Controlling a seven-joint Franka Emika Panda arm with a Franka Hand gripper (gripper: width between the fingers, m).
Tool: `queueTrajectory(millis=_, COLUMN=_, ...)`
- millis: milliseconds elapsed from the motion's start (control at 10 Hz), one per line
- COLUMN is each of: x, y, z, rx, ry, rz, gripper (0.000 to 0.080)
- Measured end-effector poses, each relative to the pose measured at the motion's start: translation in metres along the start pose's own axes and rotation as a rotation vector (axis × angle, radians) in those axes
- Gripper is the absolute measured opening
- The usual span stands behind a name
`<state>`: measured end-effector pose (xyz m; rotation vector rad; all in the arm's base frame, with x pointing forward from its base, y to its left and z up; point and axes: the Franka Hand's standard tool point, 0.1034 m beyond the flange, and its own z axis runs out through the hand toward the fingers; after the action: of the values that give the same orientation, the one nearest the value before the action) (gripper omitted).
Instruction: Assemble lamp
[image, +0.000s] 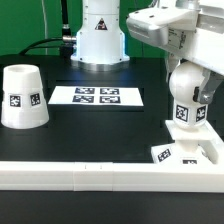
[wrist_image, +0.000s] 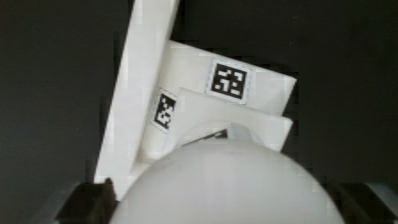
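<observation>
Two jaws pinch bulb (image: 186, 88) head, bulb upright over base (image: 205, 148); shade (image: 22, 97) well apart.

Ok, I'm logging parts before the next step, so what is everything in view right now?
shade: one, white with a tag, standing wide end down at the exterior view's left.
marker board: one, white with four tags, flat mid-table.
bulb: one, white, upright over the base at the exterior view's right.
base: one, white, tagged, flat beside the rail.
rail: one, white, along the table's near edge.
table: one, black.
arm: one, white, reaching in from above.
gripper: one, dark fingers, closed on the bulb's head.
</observation>
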<state>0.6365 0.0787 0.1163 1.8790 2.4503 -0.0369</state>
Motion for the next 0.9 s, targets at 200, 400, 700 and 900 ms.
queueTrajectory(millis=200, x=-0.0004, y=-0.0002, z=0.0001, rx=0.001, ry=0.000, rz=0.032, gripper=0.0574)
queueTrajectory(millis=400, x=-0.0001, y=-0.0012, z=-0.0002, rx=0.005, ry=0.002, rz=0.170, gripper=0.0574)
queueTrajectory(millis=700, x=0.0015, y=-0.0052, z=0.0007, rx=0.015, ry=0.002, rz=0.466, gripper=0.0576)
queueTrajectory(millis=900, x=0.0029, y=-0.0068, z=0.0008, rx=0.023, ry=-0.001, rz=0.647, gripper=0.0576)
